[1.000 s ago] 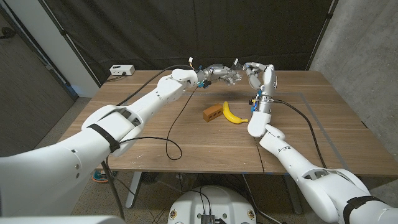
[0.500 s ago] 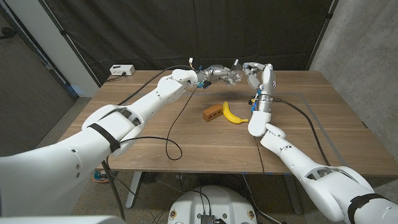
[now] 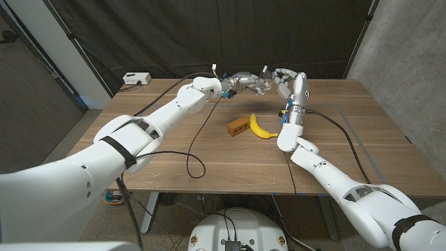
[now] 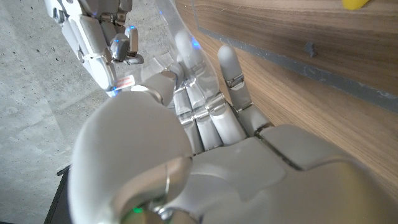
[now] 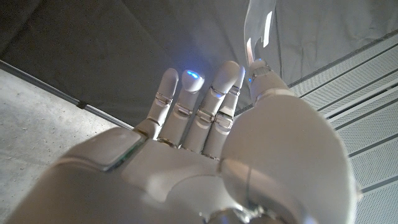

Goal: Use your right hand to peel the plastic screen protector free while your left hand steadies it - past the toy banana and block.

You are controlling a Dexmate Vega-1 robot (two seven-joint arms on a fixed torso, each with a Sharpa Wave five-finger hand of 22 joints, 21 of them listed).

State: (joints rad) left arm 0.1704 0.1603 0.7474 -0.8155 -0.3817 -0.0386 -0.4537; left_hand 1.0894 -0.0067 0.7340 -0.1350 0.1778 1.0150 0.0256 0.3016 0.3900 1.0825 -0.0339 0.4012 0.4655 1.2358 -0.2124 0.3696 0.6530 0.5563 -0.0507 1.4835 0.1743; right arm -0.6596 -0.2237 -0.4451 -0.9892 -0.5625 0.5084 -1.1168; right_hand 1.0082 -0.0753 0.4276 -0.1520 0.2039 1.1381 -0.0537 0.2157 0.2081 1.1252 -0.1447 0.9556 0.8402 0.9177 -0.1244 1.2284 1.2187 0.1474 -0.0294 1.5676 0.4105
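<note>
Near the desk's (image 3: 209,150) far edge, beyond the toy banana (image 3: 260,127) and block (image 3: 238,125), my left hand (image 3: 252,82) holds the clear screen protector (image 4: 180,46) up in its fingers. My right hand (image 3: 291,84) reaches for a film strip (image 5: 260,28) with its fingertips. Over the last second that right hand has held nearly still, so I judge the peel is not yet underway.

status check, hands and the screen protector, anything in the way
Left hand grips the screen protector, raised over the table's far side. Right hand reaches for its edge. Toy banana and block lie nearer the robot, apart from both hands.
</note>
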